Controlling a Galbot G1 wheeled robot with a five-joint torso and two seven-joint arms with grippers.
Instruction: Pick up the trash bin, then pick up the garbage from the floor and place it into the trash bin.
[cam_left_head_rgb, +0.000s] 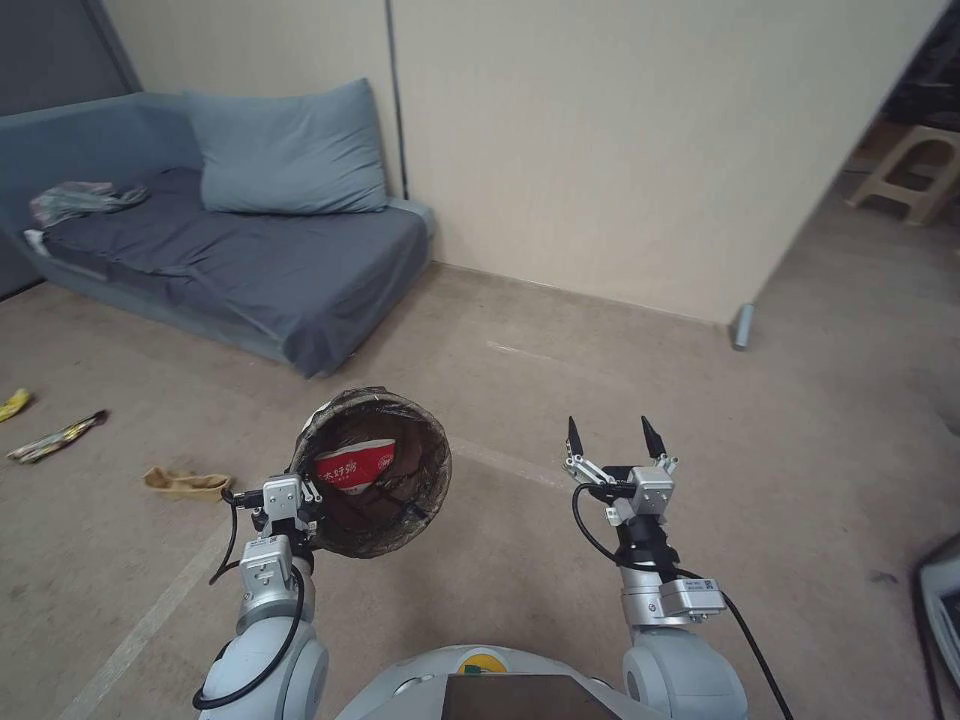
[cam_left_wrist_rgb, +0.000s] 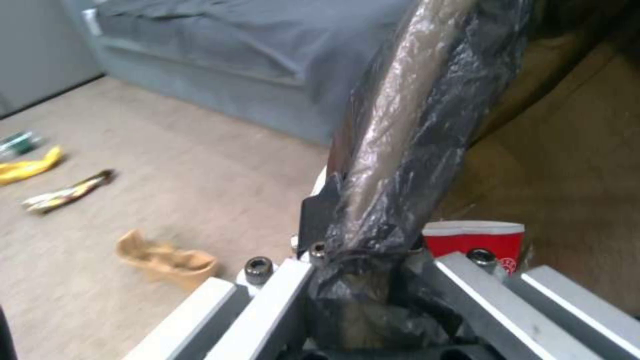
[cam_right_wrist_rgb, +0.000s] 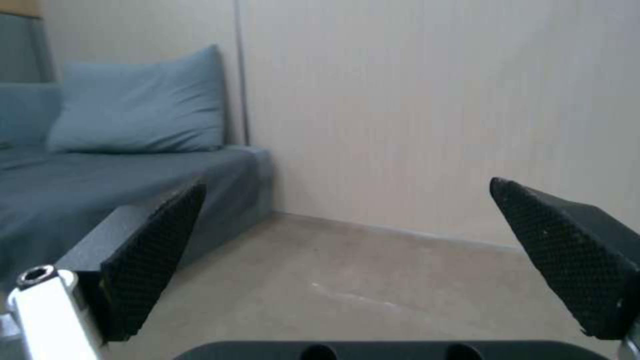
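The bag-lined rim of the trash bin (cam_left_head_rgb: 375, 470) is clamped by the left gripper (cam_left_head_rgb: 300, 500); the right gripper (cam_left_head_rgb: 611, 437) is held with jaws apart, empty.

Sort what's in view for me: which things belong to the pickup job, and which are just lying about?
Job:
- trash bin, held by the left gripper, red wrapper inside
- tan paper piece on the floor
- yellow-striped wrapper
- yellow wrapper
- right gripper, open, holding nothing

Lying about:
- sofa with pillow
- clothes on it
- stool

left gripper (cam_left_head_rgb: 312, 497) clamped, right gripper (cam_left_head_rgb: 611, 437) spread, both raised forward
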